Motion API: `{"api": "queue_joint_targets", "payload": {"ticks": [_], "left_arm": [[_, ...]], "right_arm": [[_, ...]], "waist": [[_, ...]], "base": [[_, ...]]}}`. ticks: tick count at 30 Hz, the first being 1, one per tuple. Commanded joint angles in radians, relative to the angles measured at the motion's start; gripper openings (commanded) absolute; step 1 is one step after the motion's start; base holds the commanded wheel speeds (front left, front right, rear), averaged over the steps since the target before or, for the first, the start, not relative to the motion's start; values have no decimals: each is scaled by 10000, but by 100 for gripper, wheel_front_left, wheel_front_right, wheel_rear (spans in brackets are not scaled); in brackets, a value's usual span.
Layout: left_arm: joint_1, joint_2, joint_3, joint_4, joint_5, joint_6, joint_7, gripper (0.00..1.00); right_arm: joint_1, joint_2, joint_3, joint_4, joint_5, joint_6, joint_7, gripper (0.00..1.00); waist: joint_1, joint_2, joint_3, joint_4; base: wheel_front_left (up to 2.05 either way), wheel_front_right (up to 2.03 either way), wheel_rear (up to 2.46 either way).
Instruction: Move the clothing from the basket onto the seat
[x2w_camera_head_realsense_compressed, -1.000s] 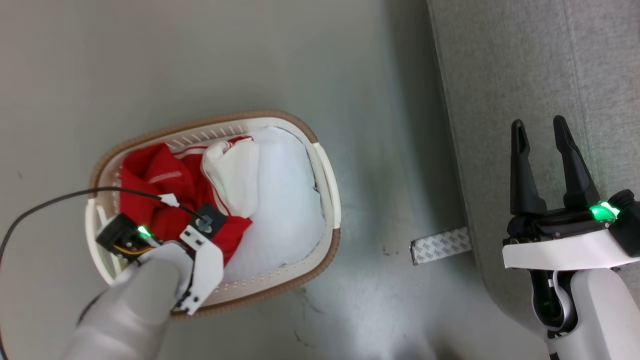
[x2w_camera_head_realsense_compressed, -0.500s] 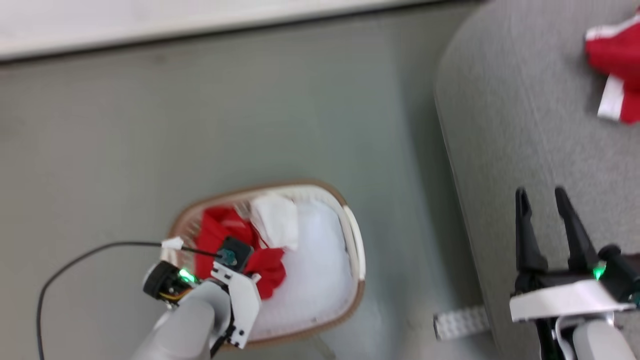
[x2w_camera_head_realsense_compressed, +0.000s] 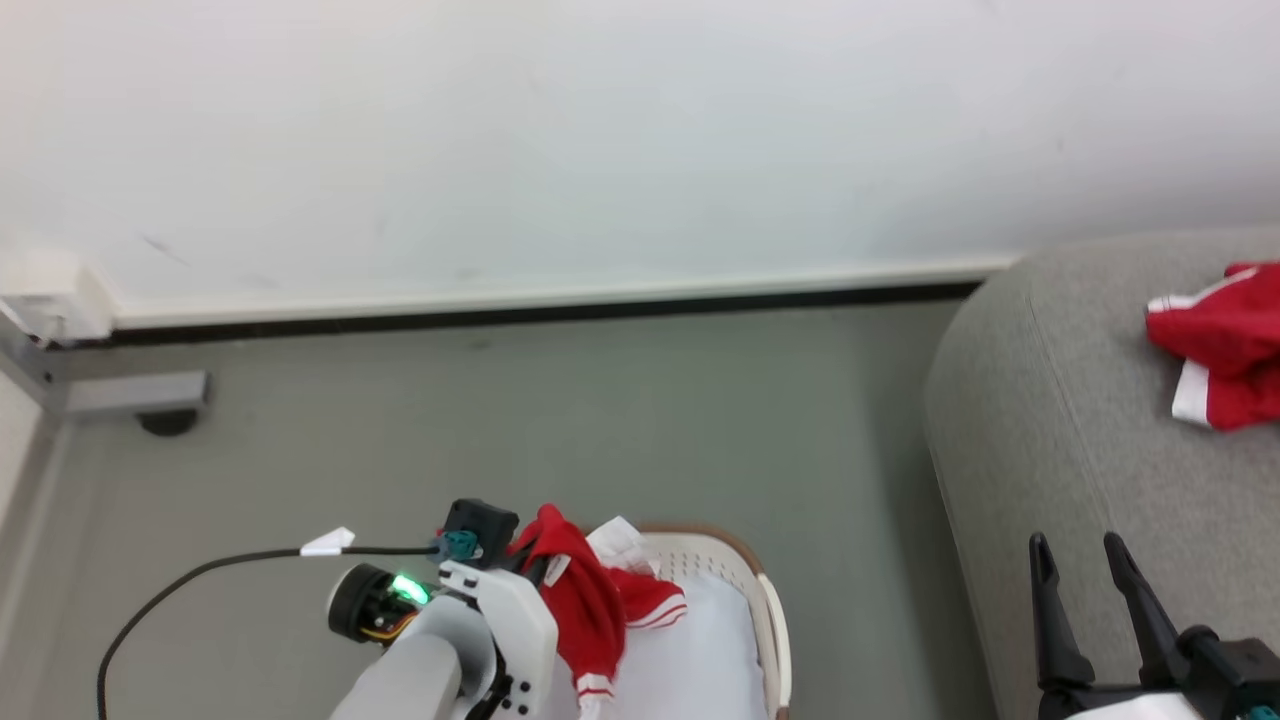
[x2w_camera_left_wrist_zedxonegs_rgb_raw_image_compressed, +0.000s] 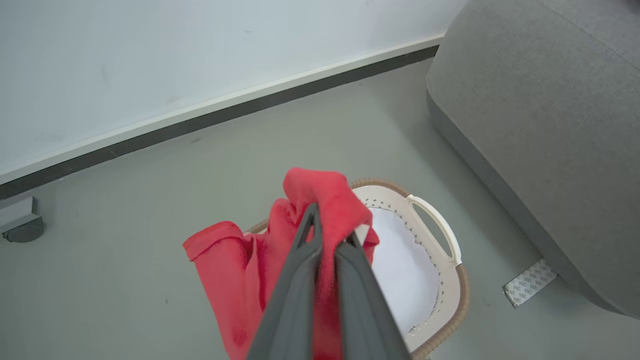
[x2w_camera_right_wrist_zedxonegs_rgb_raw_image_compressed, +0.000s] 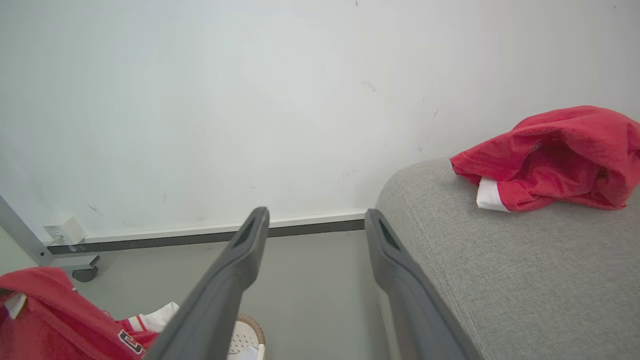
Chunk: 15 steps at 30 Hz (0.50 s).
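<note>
Your left pincer (x2w_camera_left_wrist_zedxonegs_rgb_raw_image_compressed: 331, 224) is clamped on the red clothing (x2w_camera_left_wrist_zedxonegs_rgb_raw_image_compressed: 320, 192), lifting it out of the basket (x2w_camera_left_wrist_zedxonegs_rgb_raw_image_compressed: 445, 235) beneath. Your right pincer (x2w_camera_right_wrist_zedxonegs_rgb_raw_image_compressed: 316, 215) stands apart, empty, beside the seat (x2w_camera_right_wrist_zedxonegs_rgb_raw_image_compressed: 500, 280), where another red garment (x2w_camera_right_wrist_zedxonegs_rgb_raw_image_compressed: 555, 150) lies.

**Q:** Quantity of red garments?
**A:** Two. One hanging garment (x2w_camera_head_realsense_compressed: 585, 600) at lower centre of the head view, and one crumpled garment (x2w_camera_head_realsense_compressed: 1225, 345) at its right edge. Whether the white fabric beside the hanging one is a separate item cannot be told.

**Q:** Containers and furniture?
**A:** One laundry basket (x2w_camera_head_realsense_compressed: 770, 620). One grey seat (x2w_camera_head_realsense_compressed: 1050, 420).

**Q:** Grippers?
**A:** Two: left gripper (x2w_camera_left_wrist_zedxonegs_rgb_raw_image_compressed: 331, 224) and right gripper (x2w_camera_head_realsense_compressed: 1075, 542), each with two dark fingers.

**Q:** Floor items?
**A:** One tape strip (x2w_camera_left_wrist_zedxonegs_rgb_raw_image_compressed: 529, 282), one caster (x2w_camera_head_realsense_compressed: 168, 422).
</note>
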Motion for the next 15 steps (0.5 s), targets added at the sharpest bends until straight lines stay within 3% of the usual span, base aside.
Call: {"api": "queue_joint_targets", "payload": {"ticks": [1,15], "left_arm": [[195,4,78,-274,-276,100,-111,0],[553,186,418,-3791,-978,705,509,0]], "right_arm": [[269,-26,-67,23,-153,-24,6,100],[993,-26,-133,6,-180,-26,6,100]], "waist": [[3,0,-818,480],[3,0,-1719,767]], "base": [[0,0,0],[0,0,0]]}}
